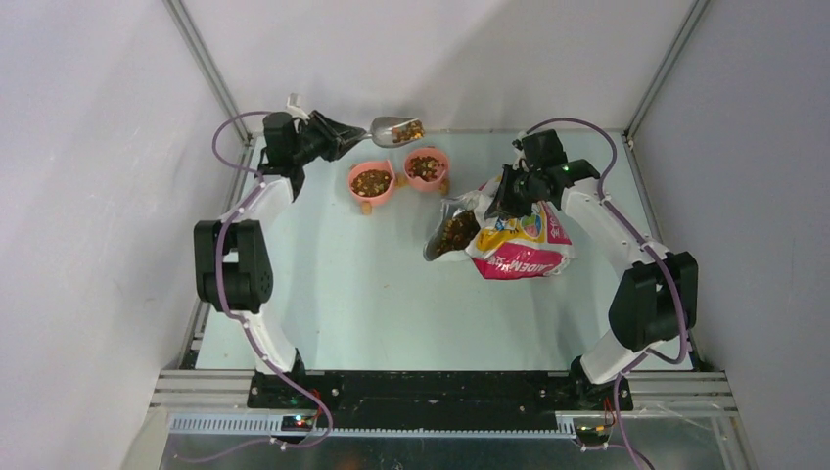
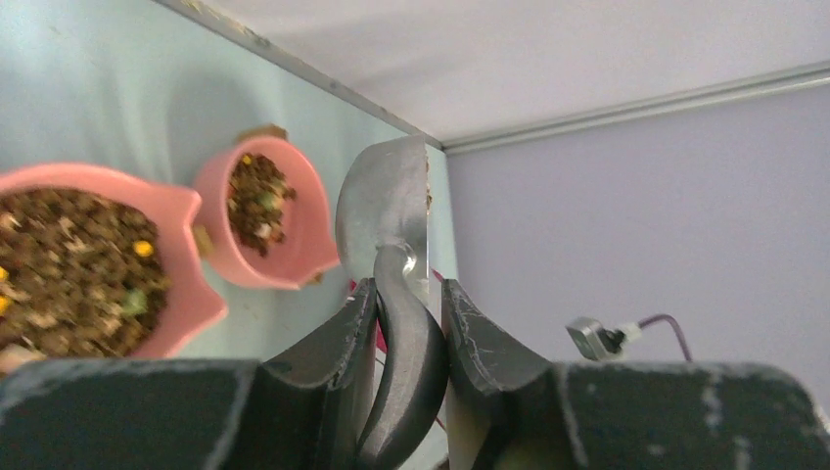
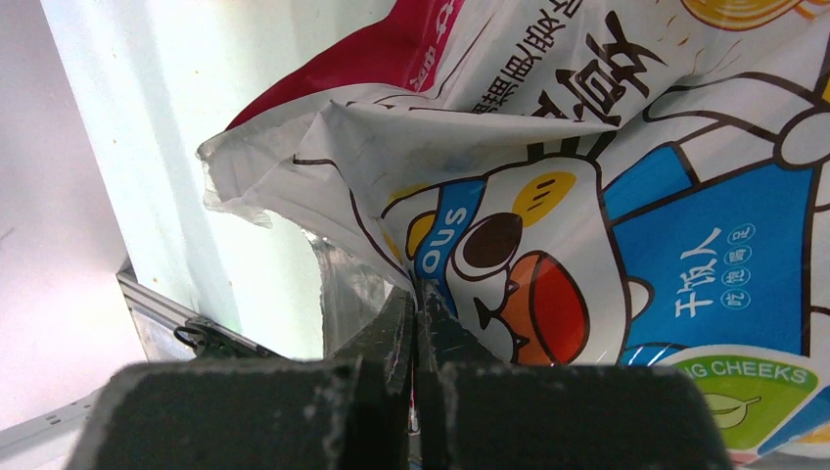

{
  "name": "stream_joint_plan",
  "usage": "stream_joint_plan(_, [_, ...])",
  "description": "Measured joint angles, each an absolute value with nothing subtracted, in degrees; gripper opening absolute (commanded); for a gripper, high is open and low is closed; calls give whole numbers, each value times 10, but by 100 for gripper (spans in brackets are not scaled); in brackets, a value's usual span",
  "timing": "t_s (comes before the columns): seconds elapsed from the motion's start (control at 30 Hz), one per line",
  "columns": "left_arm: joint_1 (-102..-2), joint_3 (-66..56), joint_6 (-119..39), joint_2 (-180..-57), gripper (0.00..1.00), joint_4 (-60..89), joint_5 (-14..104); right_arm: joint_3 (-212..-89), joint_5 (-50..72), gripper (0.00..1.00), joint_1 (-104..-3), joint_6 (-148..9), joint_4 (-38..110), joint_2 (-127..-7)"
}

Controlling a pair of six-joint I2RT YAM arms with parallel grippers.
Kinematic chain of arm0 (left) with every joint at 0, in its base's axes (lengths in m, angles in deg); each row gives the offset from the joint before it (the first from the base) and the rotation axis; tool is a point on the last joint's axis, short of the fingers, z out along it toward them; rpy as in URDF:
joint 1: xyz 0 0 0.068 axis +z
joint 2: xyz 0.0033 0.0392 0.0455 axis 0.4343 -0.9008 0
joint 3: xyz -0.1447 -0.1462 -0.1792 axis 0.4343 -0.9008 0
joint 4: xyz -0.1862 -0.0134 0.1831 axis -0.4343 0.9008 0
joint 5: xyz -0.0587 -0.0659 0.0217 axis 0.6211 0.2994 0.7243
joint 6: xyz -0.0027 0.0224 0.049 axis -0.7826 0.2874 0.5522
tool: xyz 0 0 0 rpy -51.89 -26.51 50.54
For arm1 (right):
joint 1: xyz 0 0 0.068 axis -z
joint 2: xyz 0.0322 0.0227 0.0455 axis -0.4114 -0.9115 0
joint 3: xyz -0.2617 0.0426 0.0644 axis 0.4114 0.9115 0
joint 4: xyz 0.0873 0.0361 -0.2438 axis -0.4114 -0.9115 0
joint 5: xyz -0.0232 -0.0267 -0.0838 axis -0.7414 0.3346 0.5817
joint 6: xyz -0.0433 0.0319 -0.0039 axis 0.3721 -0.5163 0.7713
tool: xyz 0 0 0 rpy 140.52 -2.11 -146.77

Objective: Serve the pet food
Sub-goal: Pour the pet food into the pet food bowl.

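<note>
The left fingers (image 2: 338, 338) clamp the handle of the scoop (image 2: 387, 201). Its pet food (image 1: 408, 130) sits just beyond them, above the counter (image 1: 343, 284) near two filled pink bowls (image 1: 372, 202). The right fingers (image 3: 382, 343) are pinched tight on the rim of the bag (image 3: 587, 196).

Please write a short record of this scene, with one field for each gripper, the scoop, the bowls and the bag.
left gripper: shut on the handle of the metal scoop
metal scoop: carries pet food, beyond the bowls
left pink bowl, right pink bowl: both hold pet food
right gripper: shut on the edge of the pet food bag
pet food bag: lies on the table, mouth open, pet food showing inside
</note>
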State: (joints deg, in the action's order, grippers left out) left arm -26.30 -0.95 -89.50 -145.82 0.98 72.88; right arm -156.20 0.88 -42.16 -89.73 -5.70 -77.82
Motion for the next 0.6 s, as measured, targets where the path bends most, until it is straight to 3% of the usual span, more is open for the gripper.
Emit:
stream_joint_plan(0.37, [-273, 114, -767, -1563, 0, 68, 692, -1581, -2, 0, -411, -891, -64, -800])
stream_joint_plan(0.6, [-299, 125, -660, -1573, 0, 142, 671, -1582, -16, 0, -403, -885, -64, -800])
